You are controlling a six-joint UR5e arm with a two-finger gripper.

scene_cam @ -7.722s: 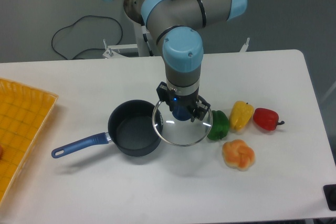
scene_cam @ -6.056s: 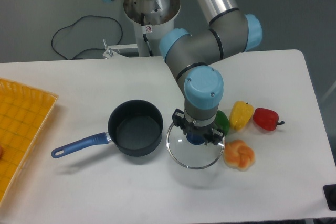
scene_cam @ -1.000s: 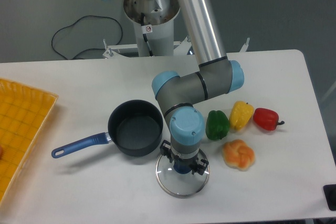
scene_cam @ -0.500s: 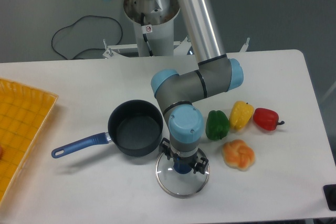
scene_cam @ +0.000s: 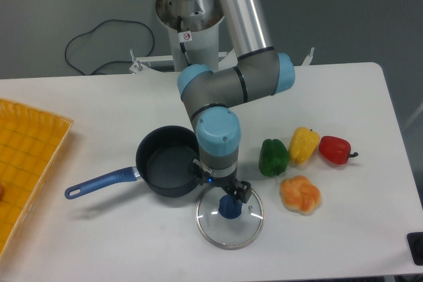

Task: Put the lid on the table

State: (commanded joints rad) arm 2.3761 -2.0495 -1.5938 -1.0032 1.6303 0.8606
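Fixed camera, looking down at an angle on a white table with rounded corners.

Near the front edge, lying flat on the table: a round clear glass lid with a thin metal rim and a dark blue knob at its centre. Just behind and left of the lid, a dark blue saucepan, open and empty, its blue handle pointing left toward the front.

Above the lid, pointing straight down: a grey and light-blue robot arm, reaching from a base at the back of the table. At the arm's tip, a black two-finger gripper, sitting just over the back edge of the lid, close above the knob. One dark finger visible right of the knob, apparently clear of it; the other mostly hidden under the wrist. Jaws seemingly parted and not pinching the knob, though not fully certain from this angle.

To the right of the lid, a cluster of peppers: green nearest the arm, yellow beside it, red farthest right, with a knotted bread roll in front, near the lid's right side but apart from it.

At the far left edge, part of a yellow gridded tray. Behind the table, a black cable looped on a grey floor.
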